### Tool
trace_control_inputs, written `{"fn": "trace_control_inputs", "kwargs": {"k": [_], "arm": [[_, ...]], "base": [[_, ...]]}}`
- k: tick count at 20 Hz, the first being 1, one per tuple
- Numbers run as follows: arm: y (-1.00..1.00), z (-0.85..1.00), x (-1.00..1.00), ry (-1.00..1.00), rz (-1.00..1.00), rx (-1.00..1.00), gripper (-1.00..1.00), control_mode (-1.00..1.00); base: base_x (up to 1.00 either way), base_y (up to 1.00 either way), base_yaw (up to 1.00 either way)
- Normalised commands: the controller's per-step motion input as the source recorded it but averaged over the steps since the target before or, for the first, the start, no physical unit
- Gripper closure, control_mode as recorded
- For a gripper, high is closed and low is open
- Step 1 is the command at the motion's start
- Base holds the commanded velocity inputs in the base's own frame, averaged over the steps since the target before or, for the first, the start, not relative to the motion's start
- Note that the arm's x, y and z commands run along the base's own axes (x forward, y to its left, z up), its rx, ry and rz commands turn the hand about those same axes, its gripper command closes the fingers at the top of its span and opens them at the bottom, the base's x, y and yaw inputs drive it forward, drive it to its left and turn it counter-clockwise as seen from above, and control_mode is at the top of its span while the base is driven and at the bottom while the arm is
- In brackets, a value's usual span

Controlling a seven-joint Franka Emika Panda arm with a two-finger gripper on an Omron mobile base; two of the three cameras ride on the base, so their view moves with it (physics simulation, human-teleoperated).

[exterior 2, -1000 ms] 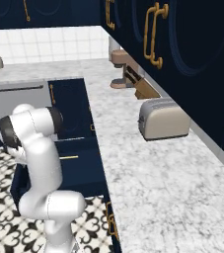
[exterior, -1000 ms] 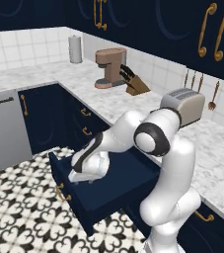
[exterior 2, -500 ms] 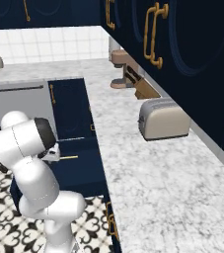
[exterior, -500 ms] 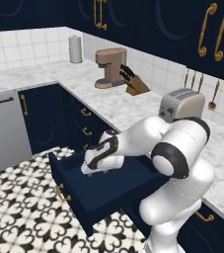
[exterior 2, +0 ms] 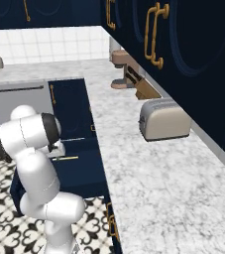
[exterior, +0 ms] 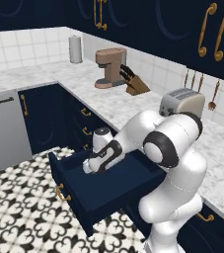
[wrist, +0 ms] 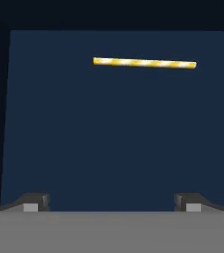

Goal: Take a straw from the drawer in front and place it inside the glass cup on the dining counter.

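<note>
We see our two-finger tool (wrist: 111, 202) with its tips spread wide, holding nothing, reaching down into the pulled-out navy-blue drawer box (exterior: 113, 190). On the drawer's dark floor lies a thin yellow-and-white striped straw (wrist: 144, 63), well apart from the tips. A silver toaster (exterior: 182, 102) stands on the marble bench (exterior 2: 148, 178) to the right.

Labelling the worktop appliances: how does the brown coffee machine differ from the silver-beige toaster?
The brown coffee machine stands tall and upright, the silver-beige toaster is low and boxy. The coffee machine sits next to the wooden knife block; the toaster stands alone, closer to the arm. Both rest on the marble worktop.
</note>
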Motion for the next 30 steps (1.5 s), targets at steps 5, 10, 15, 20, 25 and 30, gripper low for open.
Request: {"fn": "trace_control_inputs", "kwargs": {"k": [5,10,15,20,25,30], "arm": [[0.0,-0.02,0.27,-0.04,0.14,-0.19,-1.0,-1.0],[0.0,-0.28,0.24,0.0,0.15,-0.04,-1.0,-1.0],[0.0,-0.18,0.28,0.0,0.12,0.0,-1.0,-1.0],[0.0,-0.2,0.33,0.0,0.11,0.0,-1.0,-1.0],[0.0,-0.27,0.36,0.0,0.1,0.0,-1.0,-1.0],[0.0,-0.21,0.47,0.0,0.09,0.02,-1.0,-1.0]], "base": [[0.0,0.0,0.0],[0.0,0.0,0.0],[0.0,0.0,0.0],[0.0,0.0,0.0],[0.0,0.0,0.0],[0.0,0.0,0.0]]}}
